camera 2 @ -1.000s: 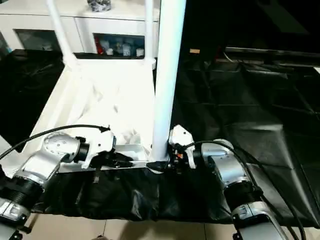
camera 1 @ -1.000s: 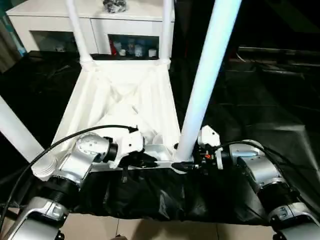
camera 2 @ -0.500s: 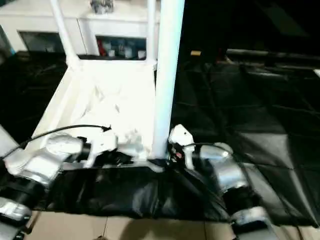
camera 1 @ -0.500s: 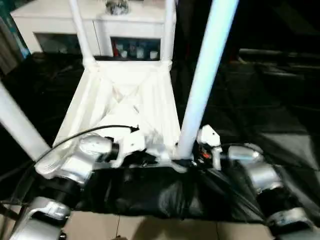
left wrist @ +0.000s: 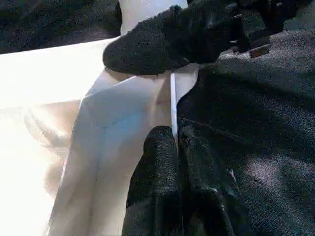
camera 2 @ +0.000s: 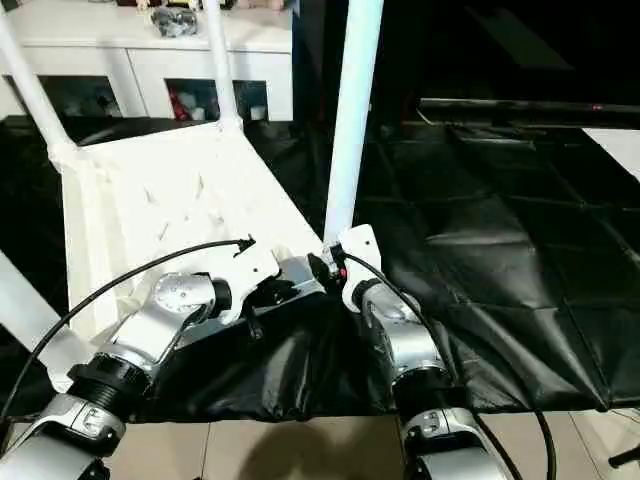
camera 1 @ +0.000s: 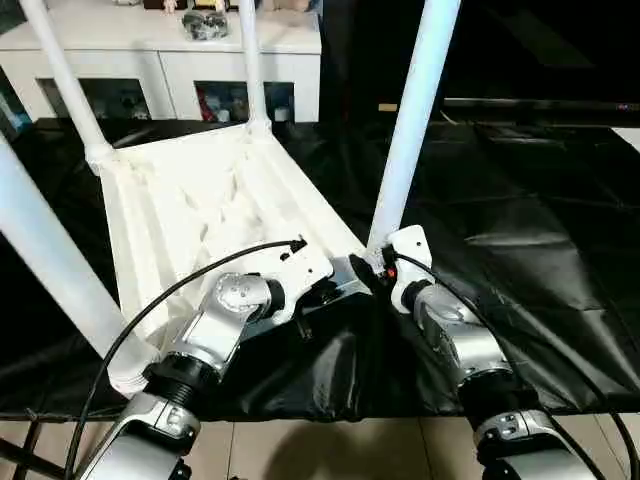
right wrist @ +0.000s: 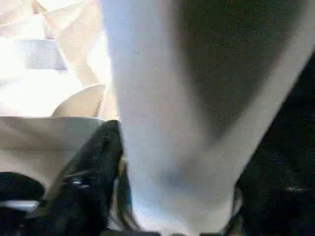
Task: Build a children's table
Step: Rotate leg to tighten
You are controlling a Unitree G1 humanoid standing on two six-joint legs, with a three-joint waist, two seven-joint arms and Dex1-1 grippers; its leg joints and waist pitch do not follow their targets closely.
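Left eye view: the children's table (camera 1: 200,215) lies upside down on a black sheet (camera 1: 520,250), ribbed underside up, all four legs standing up out of its corners. The near right leg (camera 1: 410,120) rises just past my right claw (camera 1: 372,272); the near left leg (camera 1: 45,255) crosses the left side of the picture, and the two far legs stand in front of a white cabinet (camera 1: 160,55). My left claw (camera 1: 318,296) sits at the near edge of the top, beside the right corner. A black cable (camera 1: 175,290) arcs over my left forearm.

Right eye view: same layout. My right claw (camera 2: 326,262) is at the foot of the near right leg (camera 2: 352,120), my left claw (camera 2: 268,294) just beside it on the table's rim. Pale floor tiles (camera 2: 300,450) show below the sheet.

Left wrist view: my left claw (left wrist: 176,147) is pinching the thin white rim of the tabletop (left wrist: 123,108), fingers (left wrist: 155,172) pressed together on either side of that edge. One black finger of my right claw (left wrist: 162,42) lies across the corner just ahead, on the white plastic.

Right wrist view: the near right leg (right wrist: 187,98) stands close up between my right claw's fingers (right wrist: 88,172), which are spread either side of its base. Cannot tell whether they actually press on it.
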